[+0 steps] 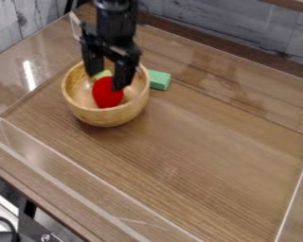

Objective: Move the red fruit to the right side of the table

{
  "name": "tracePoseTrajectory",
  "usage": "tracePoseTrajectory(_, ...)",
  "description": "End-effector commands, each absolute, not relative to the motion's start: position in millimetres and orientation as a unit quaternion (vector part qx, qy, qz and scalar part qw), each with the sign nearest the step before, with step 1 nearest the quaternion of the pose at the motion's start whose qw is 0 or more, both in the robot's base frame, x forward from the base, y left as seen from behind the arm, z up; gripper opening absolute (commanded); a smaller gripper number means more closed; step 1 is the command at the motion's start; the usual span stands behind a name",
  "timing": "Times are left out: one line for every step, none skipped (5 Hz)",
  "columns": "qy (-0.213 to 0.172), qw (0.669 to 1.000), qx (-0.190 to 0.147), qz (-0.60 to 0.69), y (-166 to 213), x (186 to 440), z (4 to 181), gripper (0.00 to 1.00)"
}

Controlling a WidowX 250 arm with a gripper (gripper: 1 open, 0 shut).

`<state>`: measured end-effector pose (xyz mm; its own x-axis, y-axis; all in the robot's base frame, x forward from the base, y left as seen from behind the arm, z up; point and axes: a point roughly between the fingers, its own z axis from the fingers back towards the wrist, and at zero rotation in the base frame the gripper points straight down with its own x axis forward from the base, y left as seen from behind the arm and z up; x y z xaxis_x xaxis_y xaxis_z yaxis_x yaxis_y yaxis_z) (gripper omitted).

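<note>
The red fruit (106,93) lies inside a wooden bowl (86,106) on the left part of the brown wood-grain table (204,161). My black gripper (107,78) points straight down into the bowl, open, with one finger on each side of the fruit's upper half. The right finger hides part of the fruit's upper right side. I cannot tell whether the fingers touch the fruit.
A flat green block (159,81) lies on the table just right of the bowl. Clear plastic walls (291,203) edge the tabletop. Bare wood stretches from the bowl to the right wall.
</note>
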<state>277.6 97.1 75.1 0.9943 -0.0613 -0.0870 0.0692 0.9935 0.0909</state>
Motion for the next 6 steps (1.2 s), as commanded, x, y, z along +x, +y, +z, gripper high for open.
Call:
tracePoseTrajectory(0.018,0.998,0.059,-0.009,92.5,282.3,62.6,1.00)
tracePoseTrajectory(0.006,0.998,0.056,0.000,91.0,283.2,49.5,1.00)
tracePoseTrajectory(-0.001,0.998,0.053,-0.033,90.6,286.8,50.8,1.00)
tracePoseTrajectory(-0.006,0.997,0.052,-0.062,90.6,290.9,52.4,1.00)
tracePoseTrajectory(-0.010,0.997,0.050,-0.055,105.8,295.3,53.9,1.00)
tracePoseTrajectory(-0.016,0.998,0.047,-0.047,121.2,298.3,55.7,1.00)
